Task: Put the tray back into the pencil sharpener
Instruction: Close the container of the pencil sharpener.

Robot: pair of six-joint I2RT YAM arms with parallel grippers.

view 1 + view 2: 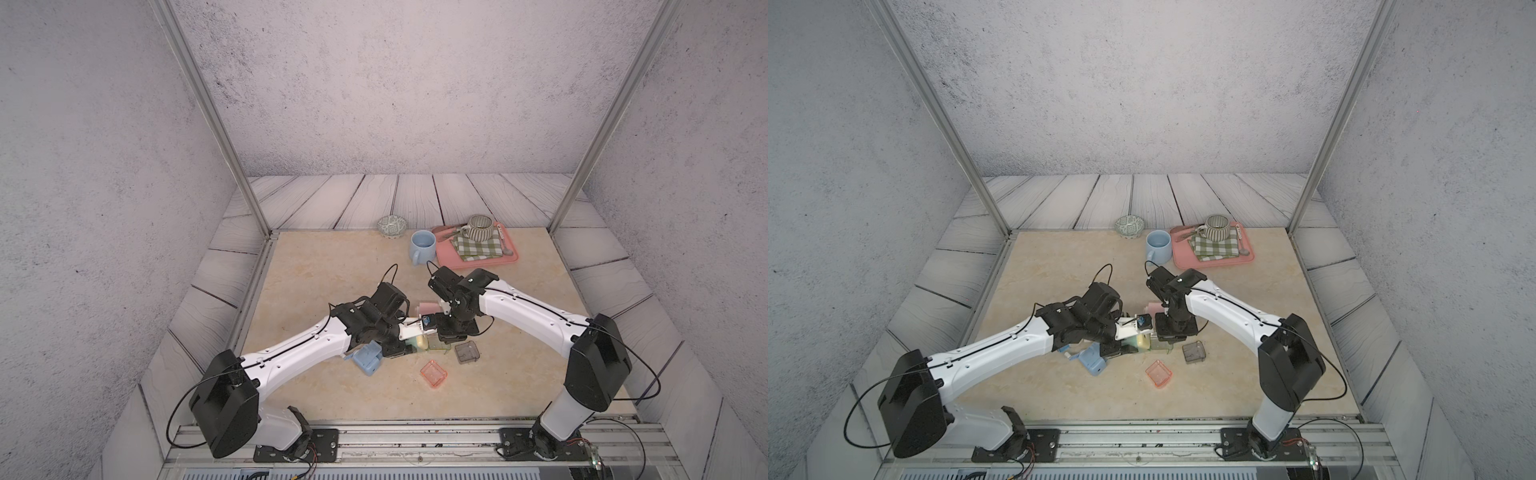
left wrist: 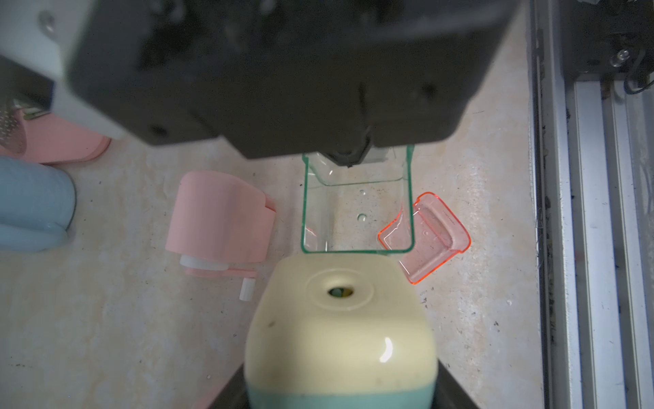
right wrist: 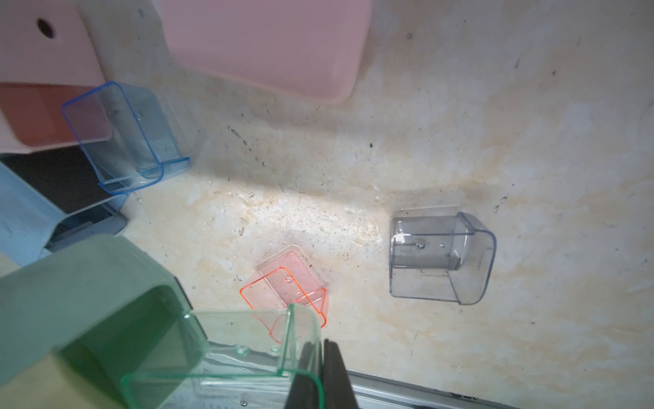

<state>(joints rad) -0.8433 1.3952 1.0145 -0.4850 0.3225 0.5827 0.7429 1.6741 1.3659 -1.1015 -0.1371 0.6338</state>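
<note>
Near the middle of the worktop (image 1: 332,266), a little toward its front edge, the left pincer (image 2: 339,393) is clamped around the cream and green pencil sharpener (image 2: 339,329). The right pincer (image 3: 323,375) pinches one wall of the clear green tray (image 3: 230,357), whose end stands at the sharpener's opening. An orange tray (image 3: 283,287) lies just beside.

Body of pencil sharpener (image 2: 339,318): smooth plastic, cream over teal, glossy highlight. The green tray (image 2: 357,212) touching the sharpener: clear hard plastic, shiny. Just beside it, orange tray (image 2: 439,233): same clear plastic. Under the sharpener, tabletop (image 2: 106,336): stone-look, matt, speckled. Well apart from the sharpener, rail (image 2: 594,248): brushed metal.
</note>
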